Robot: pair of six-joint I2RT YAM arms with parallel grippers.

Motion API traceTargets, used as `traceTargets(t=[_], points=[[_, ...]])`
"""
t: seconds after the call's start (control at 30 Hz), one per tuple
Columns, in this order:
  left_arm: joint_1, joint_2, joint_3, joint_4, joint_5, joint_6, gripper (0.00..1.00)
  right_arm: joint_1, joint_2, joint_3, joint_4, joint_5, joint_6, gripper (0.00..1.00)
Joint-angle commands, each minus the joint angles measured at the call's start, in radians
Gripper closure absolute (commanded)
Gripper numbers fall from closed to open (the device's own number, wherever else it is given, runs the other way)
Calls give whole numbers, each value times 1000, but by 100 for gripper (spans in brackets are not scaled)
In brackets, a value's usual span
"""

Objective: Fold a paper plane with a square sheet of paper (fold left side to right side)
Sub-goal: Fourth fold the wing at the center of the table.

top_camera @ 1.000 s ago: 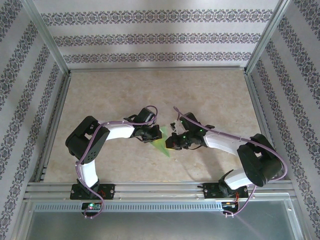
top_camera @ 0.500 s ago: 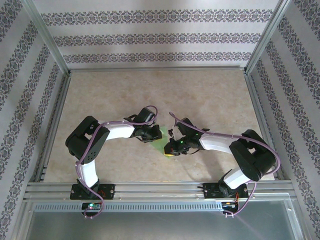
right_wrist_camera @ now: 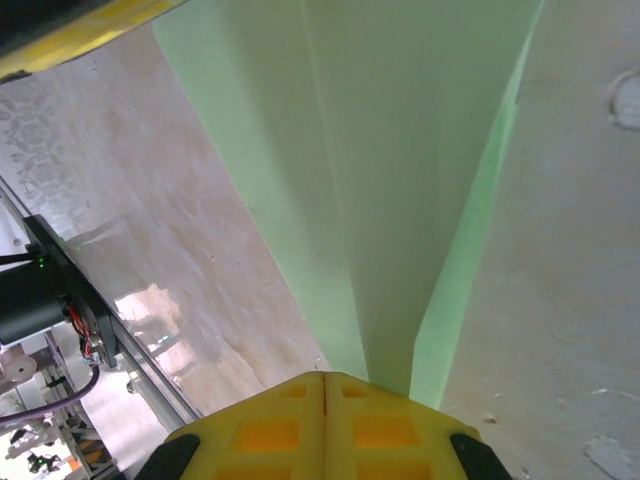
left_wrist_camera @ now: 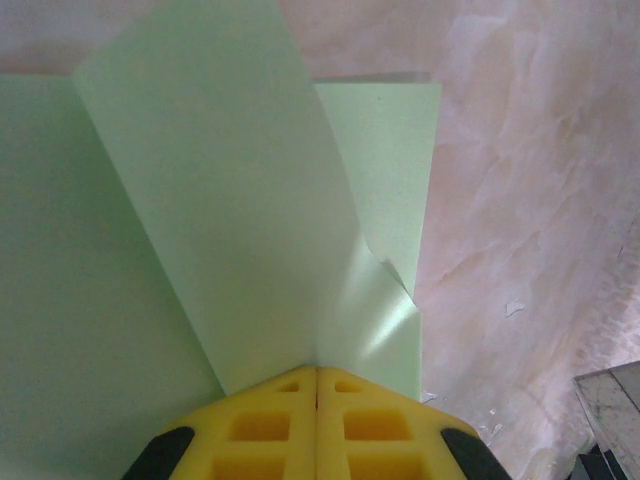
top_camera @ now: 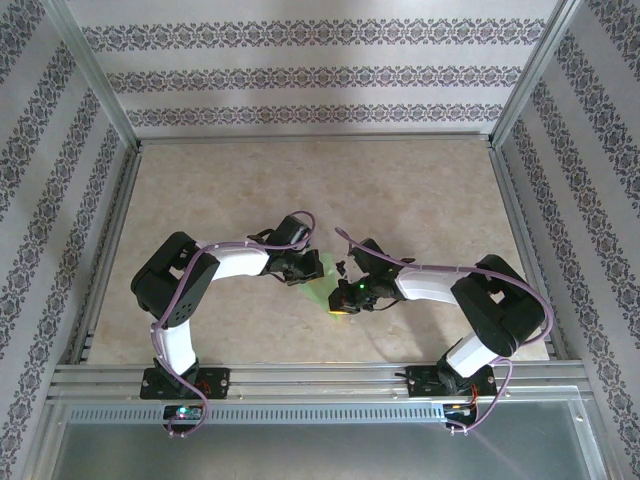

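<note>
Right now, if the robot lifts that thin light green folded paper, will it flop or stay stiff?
Probably floppy: the thin light green folded paper bends and curls where the left gripper pinches it. Likely very light, since one pinched edge holds a flap up. The long creases near the right gripper may stiffen it a bit.

The left arm [top_camera: 240, 262] and right arm [top_camera: 430, 283] have white shells, black joints and purple cables [top_camera: 300, 222]. The left gripper [left_wrist_camera: 318, 372] and right gripper [right_wrist_camera: 325, 376] have yellow pads [left_wrist_camera: 265, 430].

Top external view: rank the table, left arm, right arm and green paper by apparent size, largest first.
1. table
2. left arm and right arm: about alike, not ranked
3. green paper, partly hidden
</note>
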State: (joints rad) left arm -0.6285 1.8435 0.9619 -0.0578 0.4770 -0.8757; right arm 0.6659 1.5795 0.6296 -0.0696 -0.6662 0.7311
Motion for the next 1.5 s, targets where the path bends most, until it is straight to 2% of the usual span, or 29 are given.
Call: traceTargets(t=[0.0, 1.47], points=[[-6, 23, -1, -91, -50, -2, 93, 17, 14, -11, -7, 26, -7, 95], [-5, 33, 10, -100, -48, 3, 94, 23, 38, -16, -39, 49, -32, 95]])
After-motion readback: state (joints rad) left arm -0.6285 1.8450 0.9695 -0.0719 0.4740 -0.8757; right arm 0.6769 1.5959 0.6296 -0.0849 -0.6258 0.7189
